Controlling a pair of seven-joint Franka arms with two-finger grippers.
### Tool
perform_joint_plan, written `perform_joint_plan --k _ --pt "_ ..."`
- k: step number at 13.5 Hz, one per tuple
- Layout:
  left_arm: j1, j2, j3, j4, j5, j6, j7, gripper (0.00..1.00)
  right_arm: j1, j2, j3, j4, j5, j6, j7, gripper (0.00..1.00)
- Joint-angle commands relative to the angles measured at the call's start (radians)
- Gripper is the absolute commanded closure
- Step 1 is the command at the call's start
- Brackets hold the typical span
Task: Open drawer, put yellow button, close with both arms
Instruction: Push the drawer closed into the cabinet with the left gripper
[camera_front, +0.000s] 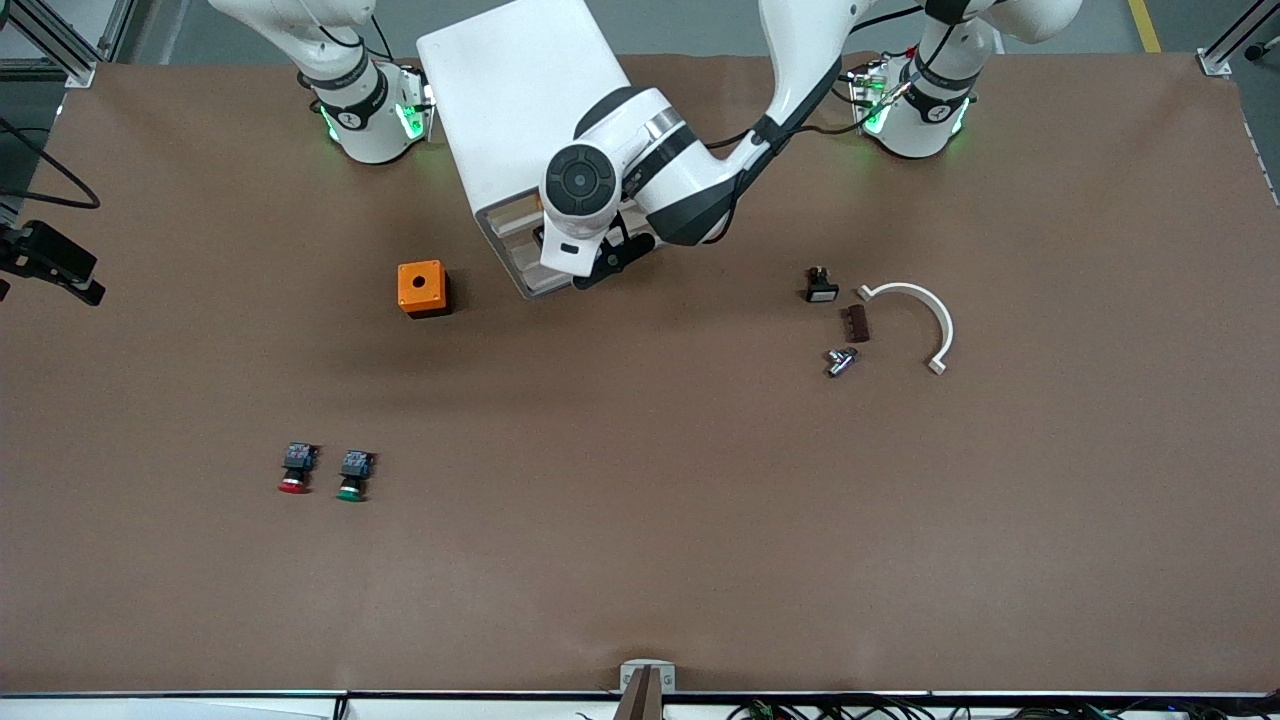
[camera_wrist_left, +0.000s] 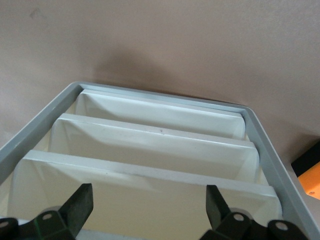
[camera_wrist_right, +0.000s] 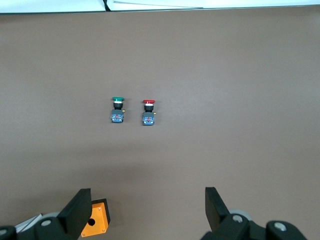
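Observation:
The white cabinet (camera_front: 500, 90) stands between the arm bases. Its stacked drawer fronts (camera_front: 515, 245) face the front camera. My left gripper (camera_front: 605, 268) hangs open and empty just in front of them. In the left wrist view its fingers (camera_wrist_left: 82, 202) straddle an upper off-white drawer front (camera_wrist_left: 150, 195) inside the grey frame (camera_wrist_left: 40, 125); I cannot tell which drawer that is. The yellow button is out of view. My right gripper (camera_wrist_right: 148, 205) is open and empty, high over the table by the orange box (camera_wrist_right: 96, 219). It shows at the left edge of the front view.
A red-capped button (camera_front: 294, 468) and a green-capped button (camera_front: 353, 475) lie nearer the front camera, toward the right arm's end. The orange box (camera_front: 422, 288) sits beside the cabinet. A black part (camera_front: 821, 286), brown block (camera_front: 856, 323), metal fitting (camera_front: 841, 361) and white curved clamp (camera_front: 925, 320) lie toward the left arm's end.

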Motion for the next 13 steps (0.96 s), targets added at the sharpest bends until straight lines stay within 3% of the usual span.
perform_joint_plan --k 1,6,13 --pt "-0.005 -0.01 -0.013 0.008 -0.115 0.001 -0.044 0.01 -0.02 -0.006 0.014 0.008 0.0 0.001 -0.002 0.0" --pt "-0.002 -0.009 -0.011 -0.043 -0.19 0.093 -0.044 0.01 -0.02 -0.005 0.014 0.008 0.007 0.007 -0.002 0.0" --pt "0.05 -0.023 -0.002 -0.037 -0.17 0.089 -0.018 0.01 -0.02 -0.005 0.014 0.008 0.007 0.007 -0.001 0.0"
